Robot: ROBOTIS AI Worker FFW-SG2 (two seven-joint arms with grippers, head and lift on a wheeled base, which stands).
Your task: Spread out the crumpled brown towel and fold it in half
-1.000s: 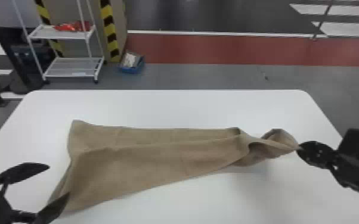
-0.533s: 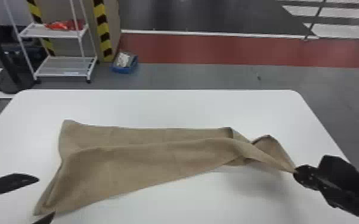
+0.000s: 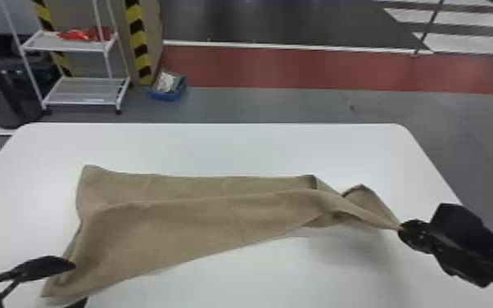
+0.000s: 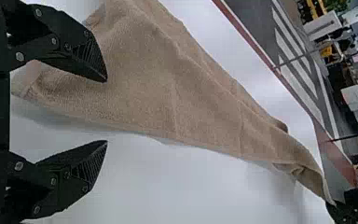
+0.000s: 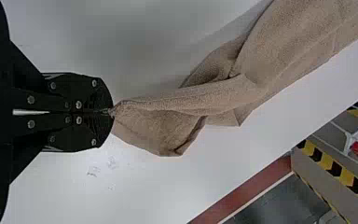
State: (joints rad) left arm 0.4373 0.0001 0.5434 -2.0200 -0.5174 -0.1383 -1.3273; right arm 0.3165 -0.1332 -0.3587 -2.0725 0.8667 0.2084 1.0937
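Right hand [image 3: 402,230] is clamped on the right tip of the brown towel [image 3: 200,229], holding it up off the white surface [image 3: 237,151]; over at the towel's near left corner, left hand [image 3: 79,282] has its fingers apart, and the towel's remainder lies creased across the surface.
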